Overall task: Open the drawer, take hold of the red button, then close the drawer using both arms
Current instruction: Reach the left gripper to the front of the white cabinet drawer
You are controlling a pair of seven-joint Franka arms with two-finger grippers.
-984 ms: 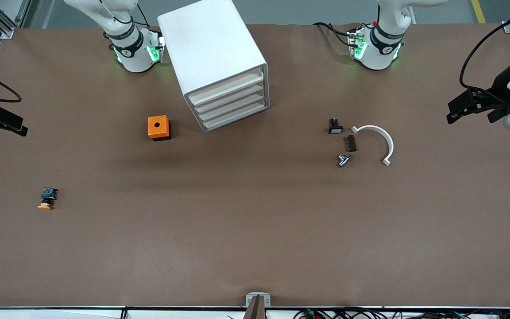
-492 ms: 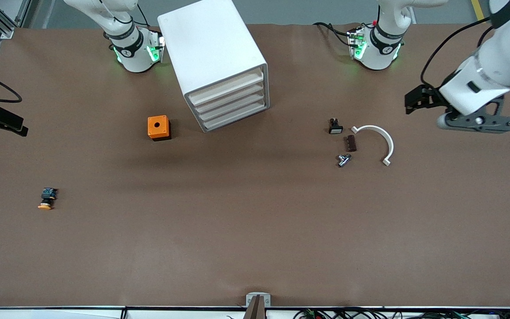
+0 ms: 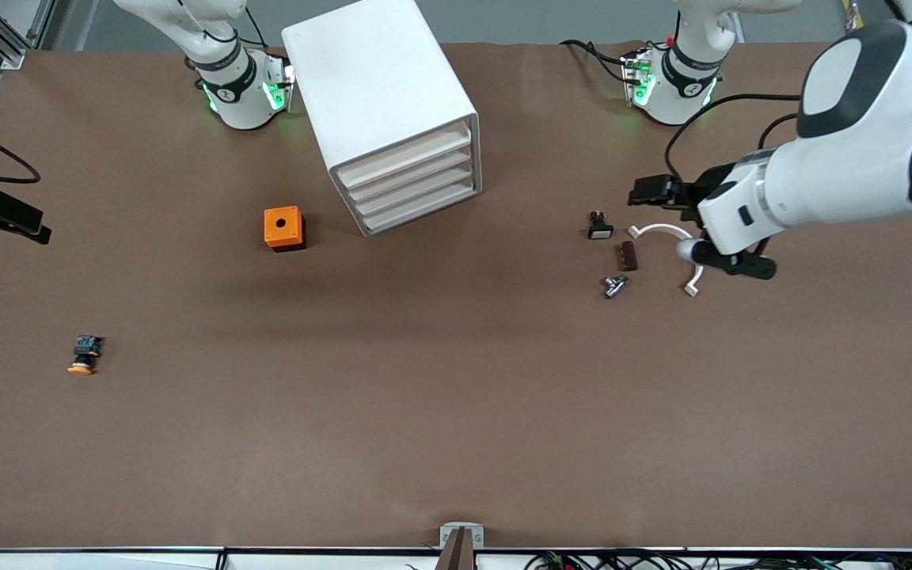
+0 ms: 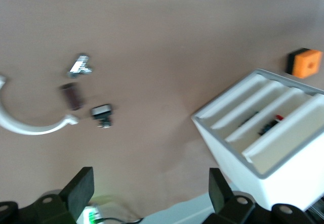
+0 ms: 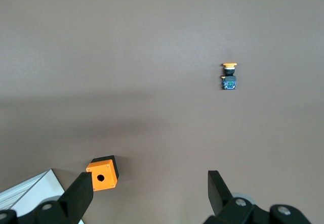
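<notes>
Swinging in from the worktop's (image 3: 456, 443) edge, the left arm now carries its left gripper (image 3: 650, 191) over the small parts toward the drawer cabinet (image 3: 385, 103), fingers spread wide and empty. The right gripper (image 3: 5, 214) waits well apart from the cabinet, likewise open, holding nothing. Inside one drawer lies the button (image 4: 277, 118) (red cap just visible): light, rigid, probably slick, best pinched across its body.

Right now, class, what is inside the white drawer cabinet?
In the left wrist view, small dark parts with a red spot lie between the shelves of the cabinet; what they are is unclear. In the front view its drawers hide everything inside.
</notes>
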